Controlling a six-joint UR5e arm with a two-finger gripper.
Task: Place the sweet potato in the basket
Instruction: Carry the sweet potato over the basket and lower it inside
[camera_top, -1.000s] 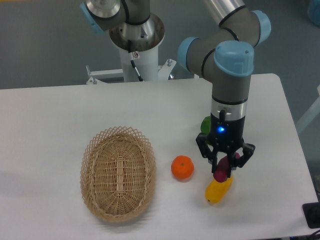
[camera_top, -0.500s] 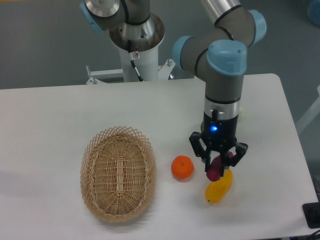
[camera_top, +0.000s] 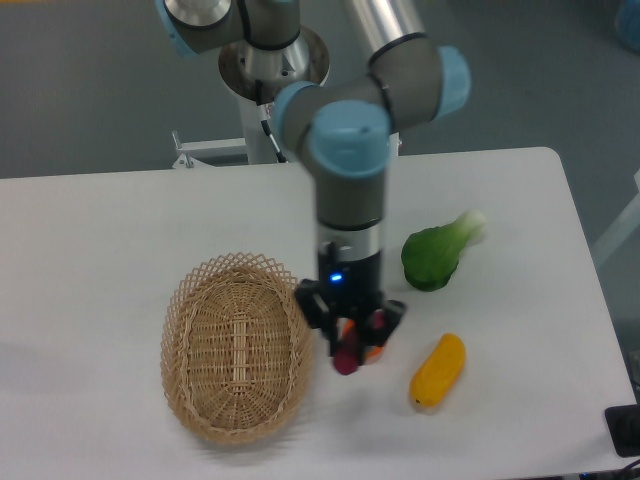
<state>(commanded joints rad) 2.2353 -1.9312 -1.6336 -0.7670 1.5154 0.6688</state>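
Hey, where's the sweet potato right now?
The sweet potato is held in the gripper near the middle of the camera view, just right of the basket rim and in front of the orange, left of the yellow vegetable.

View count: I have one fixed camera only, so no second view overlaps with it
Position: raised, on the table's (camera_top: 120, 215) side opposite the arm's base pedestal (camera_top: 272, 95)
Facing: angled down across the table toward the pedestal and the grey floor behind
Distance: mid-range; nearly the whole tabletop fits, near edge cut off at the bottom
Framing: basket (camera_top: 236, 345) lower left, gripper (camera_top: 350, 335) near centre, upper arm runs out the top
Poor spot: a dark object at the lower right corner, I think on the table's edge
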